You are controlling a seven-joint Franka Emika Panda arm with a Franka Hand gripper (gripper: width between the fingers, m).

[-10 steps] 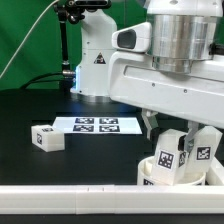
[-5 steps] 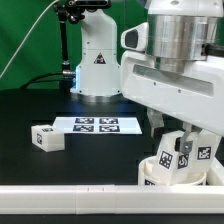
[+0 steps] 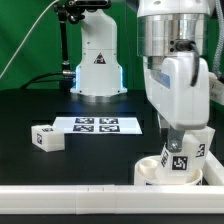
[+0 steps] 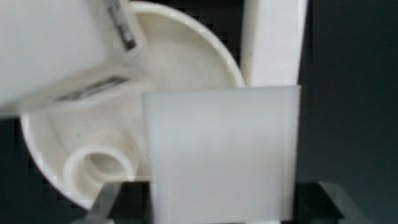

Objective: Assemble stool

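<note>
A black counter (image 3: 30, 110) stands before a green backdrop, with a white robot base (image 3: 97, 60) at its far edge. On the exterior view's left, a loose leg (image 3: 45, 138) lies on its side, well apart from the rest. Next to it, mid-counter, is the flat marker board (image 3: 95, 124). A long white bar (image 3: 70, 190) runs along the front edge.

Near the front edge, toward the exterior view's right corner, sits the round seat (image 3: 150, 172). The wrist view shows its rim (image 4: 187, 40), a round socket (image 4: 103, 160) and a second tagged leg (image 4: 63, 50) standing on it.

The arm comes down from above, wrist vertical, with the tool (image 3: 178, 140) pointing straight down over the seat. The tool (image 4: 222, 200) is closed part-way on an upright leg (image 3: 181, 158), which fills the gap between its fingers (image 4: 116, 200). That leg (image 4: 214, 135) has its lower end inside the seat's outline, just beside the socket. Whether it is seated cannot be told.
</note>
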